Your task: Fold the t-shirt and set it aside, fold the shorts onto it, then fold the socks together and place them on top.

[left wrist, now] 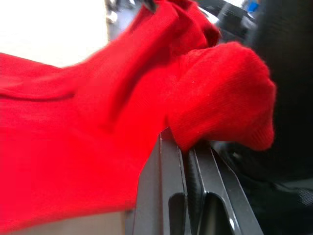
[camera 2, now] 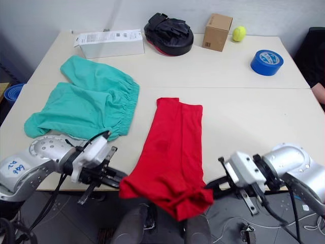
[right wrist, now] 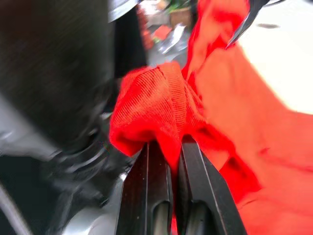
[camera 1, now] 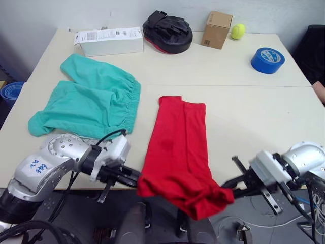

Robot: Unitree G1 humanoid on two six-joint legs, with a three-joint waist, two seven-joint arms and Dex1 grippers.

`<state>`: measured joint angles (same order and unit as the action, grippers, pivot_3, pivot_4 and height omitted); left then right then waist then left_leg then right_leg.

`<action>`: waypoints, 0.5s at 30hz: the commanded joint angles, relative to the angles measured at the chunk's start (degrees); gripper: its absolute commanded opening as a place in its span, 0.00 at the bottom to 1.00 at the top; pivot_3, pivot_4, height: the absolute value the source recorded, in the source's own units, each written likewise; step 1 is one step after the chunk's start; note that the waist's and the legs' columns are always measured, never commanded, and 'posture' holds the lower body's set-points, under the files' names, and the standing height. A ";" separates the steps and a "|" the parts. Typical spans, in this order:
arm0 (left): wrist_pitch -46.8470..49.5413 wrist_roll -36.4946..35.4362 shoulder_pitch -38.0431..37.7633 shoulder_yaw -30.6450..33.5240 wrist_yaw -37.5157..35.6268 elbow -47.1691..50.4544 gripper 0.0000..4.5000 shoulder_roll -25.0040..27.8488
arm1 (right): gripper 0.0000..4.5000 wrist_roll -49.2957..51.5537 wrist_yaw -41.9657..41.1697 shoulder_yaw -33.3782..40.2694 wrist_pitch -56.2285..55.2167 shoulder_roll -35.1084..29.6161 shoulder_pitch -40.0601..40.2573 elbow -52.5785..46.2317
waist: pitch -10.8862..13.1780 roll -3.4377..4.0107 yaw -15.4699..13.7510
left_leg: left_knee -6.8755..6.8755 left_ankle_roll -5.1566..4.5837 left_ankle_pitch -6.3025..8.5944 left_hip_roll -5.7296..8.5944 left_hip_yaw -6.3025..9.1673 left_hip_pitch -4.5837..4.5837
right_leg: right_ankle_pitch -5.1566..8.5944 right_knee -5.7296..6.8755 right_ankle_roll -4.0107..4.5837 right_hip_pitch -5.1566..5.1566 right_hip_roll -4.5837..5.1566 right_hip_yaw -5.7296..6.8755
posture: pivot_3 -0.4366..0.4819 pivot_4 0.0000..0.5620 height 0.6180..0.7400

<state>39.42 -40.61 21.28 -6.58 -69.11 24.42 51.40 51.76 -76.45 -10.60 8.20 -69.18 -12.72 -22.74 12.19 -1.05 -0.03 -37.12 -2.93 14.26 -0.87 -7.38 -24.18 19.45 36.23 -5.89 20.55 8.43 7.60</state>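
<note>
Both grippers, left (camera 1: 136, 179) and right (camera 1: 228, 189), clamped on t-shirt (camera 1: 177, 147) hem over table (camera 1: 244, 112) edge, shorts (camera 1: 91, 96) flat beside, closed cardboard box (camera 1: 218, 29) behind.

This looks like a robotics lab or test room rather than a home. A plain pale worktop (camera 1: 244, 107) stands against a bare wall and carries unrelated props along the upper part of the frame: a white carton (camera 1: 109, 41), a black padded mitt (camera 1: 167, 31), a small cardboard box (camera 1: 218, 29), a tennis ball (camera 1: 237, 31) and a roll of blue tape (camera 1: 267, 60). Loose cables (camera 1: 269, 223) lie on the grey floor at lower right
</note>
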 commanded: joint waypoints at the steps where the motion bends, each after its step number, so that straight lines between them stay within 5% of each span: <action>1: -1.51 3.77 6.83 0.73 3.54 -8.51 0.00 -3.63 | 0.01 -1.42 0.70 2.09 5.80 4.29 -5.98 5.13 | 0.00 0.00 -0.33 | 0.00 0.00 0.00 0.01 0.01 -0.01 | -0.01 -0.02 -0.01 -0.01 0.01 0.02 | 0.48 0.27 1.00; 15: -13.84 19.25 31.11 -2.07 8.46 -44.31 0.00 -20.98 | 0.01 -23.69 8.49 1.75 7.45 23.96 -31.17 39.46 | 0.01 -0.03 -0.09 | -0.11 -0.40 -0.26 0.10 -0.27 -0.12 | -0.13 0.59 -0.23 0.25 -0.11 0.11 | 0.48 0.27 1.00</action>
<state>28.37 -22.93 50.47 -8.54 -60.13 -18.44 30.87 30.04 -68.60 -10.41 17.03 -45.49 -42.44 14.99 12.20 -1.08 -0.12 -37.22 -3.34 14.00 -0.77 -7.70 -24.30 19.32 36.89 -6.12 20.83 8.32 7.70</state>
